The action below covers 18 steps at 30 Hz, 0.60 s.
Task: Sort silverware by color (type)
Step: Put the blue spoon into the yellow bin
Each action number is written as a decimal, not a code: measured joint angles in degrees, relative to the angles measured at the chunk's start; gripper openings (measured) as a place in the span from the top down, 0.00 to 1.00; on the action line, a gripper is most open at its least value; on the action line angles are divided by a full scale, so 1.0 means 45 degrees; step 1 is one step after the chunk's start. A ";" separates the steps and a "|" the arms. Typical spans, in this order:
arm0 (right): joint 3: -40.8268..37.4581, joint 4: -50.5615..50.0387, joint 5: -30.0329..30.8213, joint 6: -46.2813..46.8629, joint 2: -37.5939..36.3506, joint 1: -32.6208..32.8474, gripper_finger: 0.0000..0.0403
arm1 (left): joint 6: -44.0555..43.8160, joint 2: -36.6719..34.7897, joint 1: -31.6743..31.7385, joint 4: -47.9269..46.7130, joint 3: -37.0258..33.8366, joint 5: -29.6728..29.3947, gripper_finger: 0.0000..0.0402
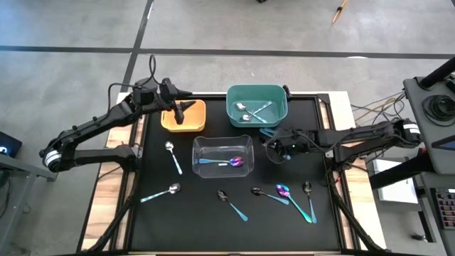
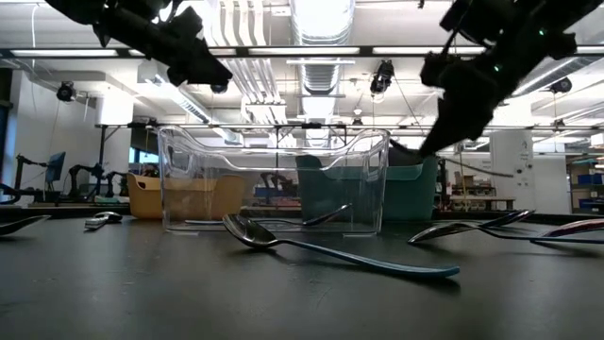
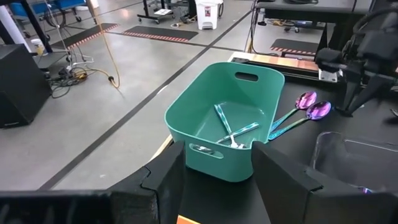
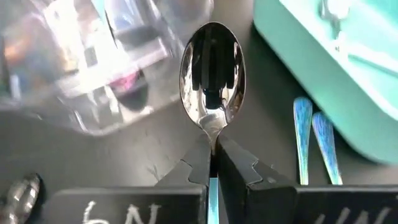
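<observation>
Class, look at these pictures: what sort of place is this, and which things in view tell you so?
Probably a robotics lab or workshop. Ceiling ducting and shelving run behind the black table, cables trail over a concrete floor, and a second arm rig stands in the background.

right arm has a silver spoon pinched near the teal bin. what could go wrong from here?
1. The right pincer grips the silver spoon only at its thin neck, so it could swivel or slip in transit.
2. Two purple spoons lie right beside the teal bin; a low pass might knock them.
3. The clear bin sits close by, so an early release could land there.
</observation>
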 joint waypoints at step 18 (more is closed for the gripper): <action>0.4155 0.0040 0.1642 -0.3693 0.1001 -0.0015 0.98 | 0.0267 -0.0896 -0.0336 0.1501 -0.0682 0.2138 0.59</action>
